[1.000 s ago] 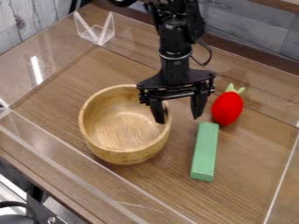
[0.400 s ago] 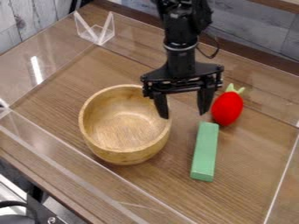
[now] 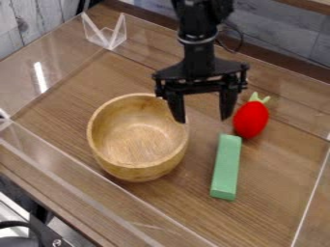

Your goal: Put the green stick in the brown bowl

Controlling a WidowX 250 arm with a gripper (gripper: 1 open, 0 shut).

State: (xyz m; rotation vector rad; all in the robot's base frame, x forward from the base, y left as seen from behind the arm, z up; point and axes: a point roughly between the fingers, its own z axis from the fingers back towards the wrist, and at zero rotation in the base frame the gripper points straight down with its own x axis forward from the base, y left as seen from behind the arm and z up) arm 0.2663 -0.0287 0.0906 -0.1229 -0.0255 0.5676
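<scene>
My end effector [image 3: 202, 104] hangs wide open and empty, pointing straight down above the worktop [image 3: 116, 82]. The green stick [image 3: 227, 166] lies flat at about five o'clock from me, just beside the brown bowl [image 3: 137, 136] at its three o'clock, not yet picked up. Risk one: the red strawberry toy [image 3: 252, 118] sits near the stick's far end, so a sloppy descent could clip it. Risk two: gripping the stick off-centre, I'd expect it to tilt and catch the bowl's thick rim.
</scene>
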